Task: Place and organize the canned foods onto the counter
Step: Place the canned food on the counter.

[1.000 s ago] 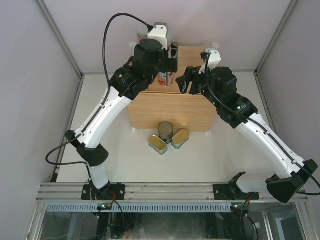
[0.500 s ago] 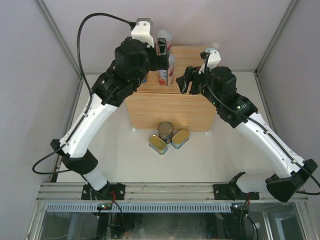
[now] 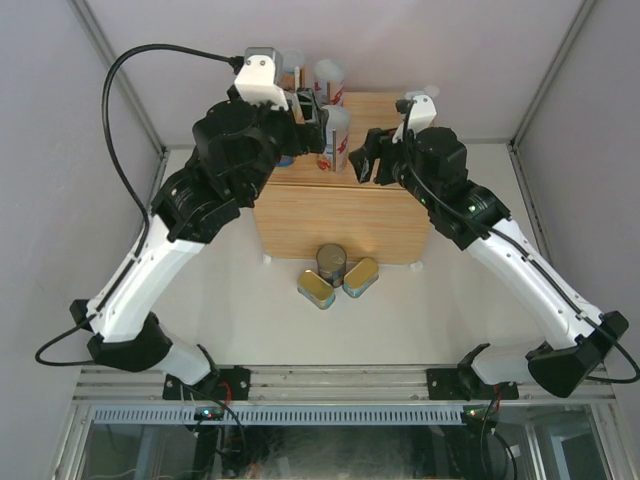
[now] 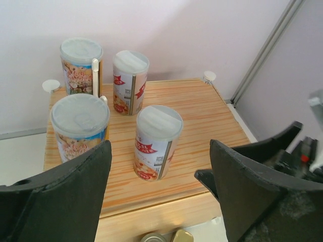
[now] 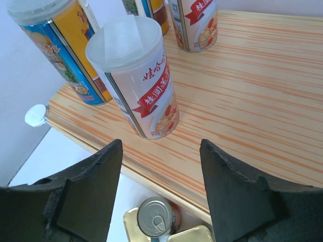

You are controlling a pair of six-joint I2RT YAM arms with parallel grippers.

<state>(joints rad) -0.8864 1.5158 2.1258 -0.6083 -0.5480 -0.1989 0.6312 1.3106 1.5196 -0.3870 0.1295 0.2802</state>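
- Right pincer released and empty, hanging over the near edge of the wooden cabinet; left pincer likewise spread, holding nothing.
- Four tall cans stand upright on the cabinet top.
- Left to place: dark can upright and two gold tins lying flat, splayed in a V. All sit on the table just before the cabinet, below both pincers; right arm looks nearer.
- Nearest white can reads 娃哈哈, 桂圆莲子; blue-yellow labels unreadable.

Lab test cell: white panel walls, aluminium frame rails.
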